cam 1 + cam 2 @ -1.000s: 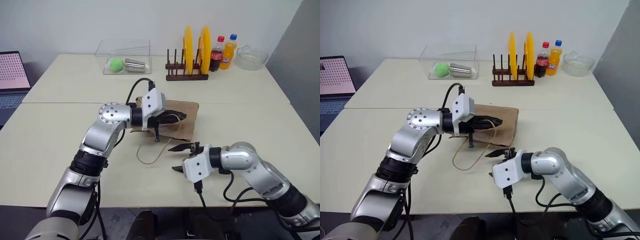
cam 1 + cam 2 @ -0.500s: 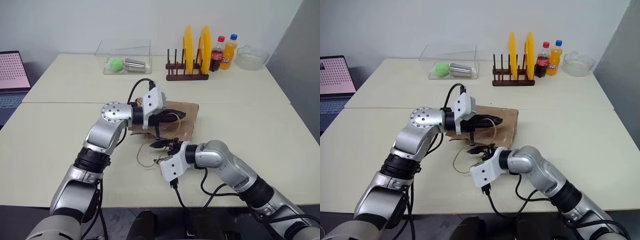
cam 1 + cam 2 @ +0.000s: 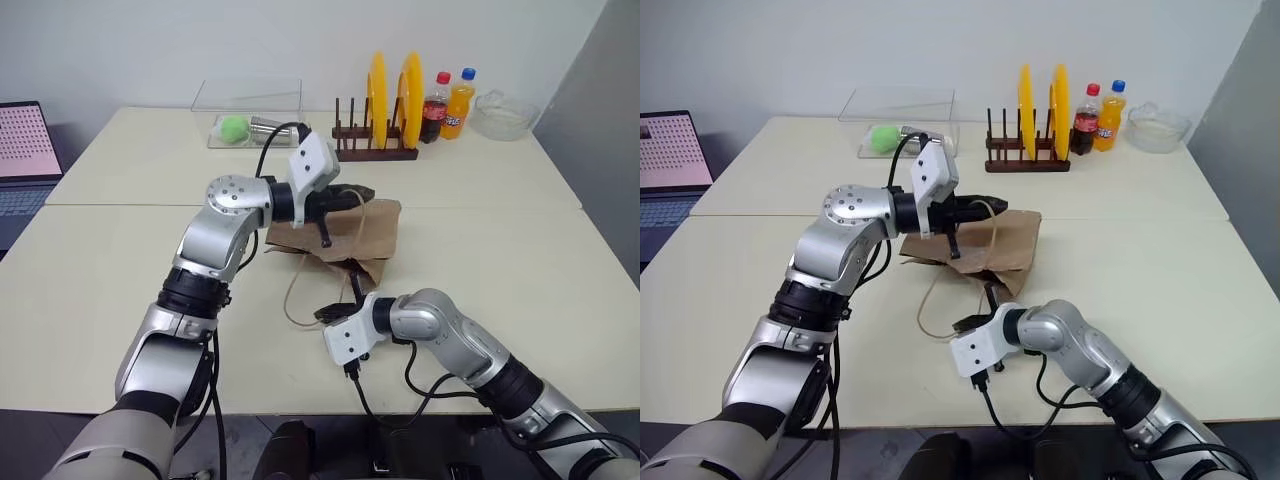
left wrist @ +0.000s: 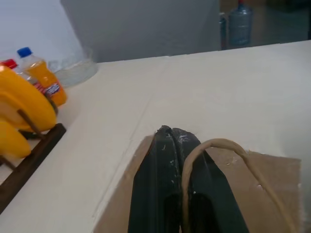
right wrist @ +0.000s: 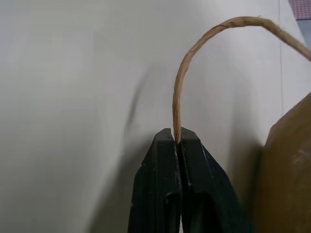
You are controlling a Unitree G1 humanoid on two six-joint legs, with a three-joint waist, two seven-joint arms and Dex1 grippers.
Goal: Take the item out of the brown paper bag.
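Each pincer is clamped on one bag handle: left pincer (image 3: 352,193) raised, right pincer (image 3: 338,312) low near the table (image 3: 520,260). The brown paper bag (image 3: 362,233) mouth is best spread by pulling the handles apart gently, so thin cord is not torn.

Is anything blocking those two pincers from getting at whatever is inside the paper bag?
Yes, the brown paper bag itself. Its creased paper hides the item. Each pincer is shut on a twisted handle: the left pincer lifts one, the right pincer pinches the other near the table.
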